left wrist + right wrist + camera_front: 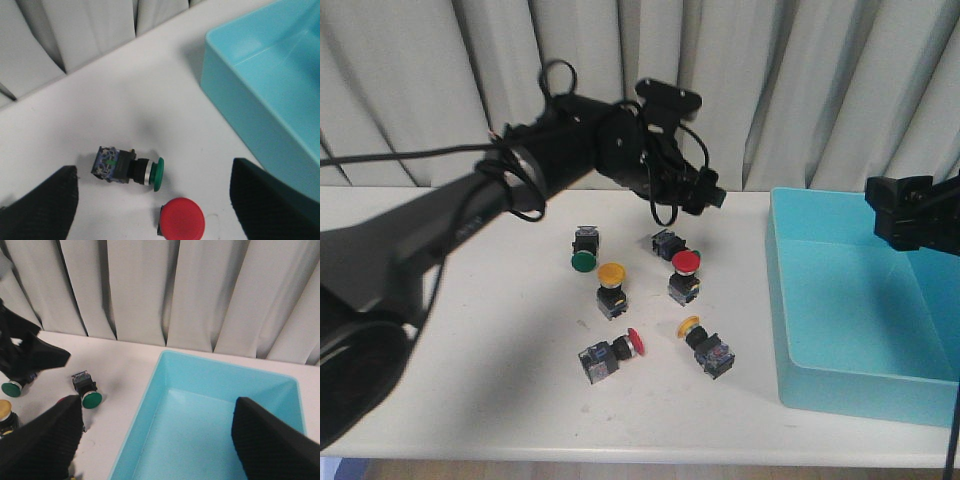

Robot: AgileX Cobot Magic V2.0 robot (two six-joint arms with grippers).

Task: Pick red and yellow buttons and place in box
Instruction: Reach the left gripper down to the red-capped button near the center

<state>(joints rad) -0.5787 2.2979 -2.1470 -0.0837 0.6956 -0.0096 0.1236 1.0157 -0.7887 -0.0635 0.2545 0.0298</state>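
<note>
Two red buttons show in the front view, one upright (685, 274) and one on its side (612, 354). Two yellow buttons are there too, one upright (611, 287) and one on its side (707, 346). The turquoise box (790, 300) stands at the right and looks empty. My left gripper (706, 196) is open and empty, above the far middle of the table. In the left wrist view (152, 200) the upright red button (182, 225) lies between its fingers, below them. My right gripper (902, 214) is open and empty above the box (150, 405).
Two green-capped buttons lie on the table (470, 330), one at the left (584, 250) and one on its side (665, 243), which also shows in the left wrist view (127, 167). A grey curtain (800, 80) hangs behind the table. The left arm (470, 215) crosses the table's left side.
</note>
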